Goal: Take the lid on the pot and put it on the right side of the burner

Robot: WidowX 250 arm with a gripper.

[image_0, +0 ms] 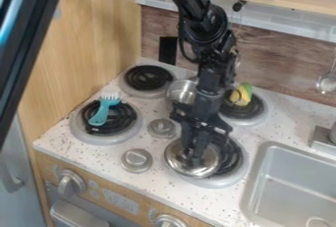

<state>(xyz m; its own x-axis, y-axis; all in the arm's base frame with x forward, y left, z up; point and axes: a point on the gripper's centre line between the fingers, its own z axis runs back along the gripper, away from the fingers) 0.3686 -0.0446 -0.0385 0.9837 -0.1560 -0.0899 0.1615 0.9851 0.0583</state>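
The black gripper (193,158) hangs low over the front right burner (232,158), at the silver lid (175,160). This round, shiny lid lies over the left part of that burner, with its middle hidden behind the gripper; whether it is held cannot be made out. Farther back, left of the arm, a silver pot (181,91) stands between the two back burners, partly covered by the arm.
A teal brush (103,111) lies on the front left burner. On the back right burner is a yellow and green toy (241,95). Two silver round pieces (136,160) (161,128) sit mid-stove. The sink (289,186) is at right.
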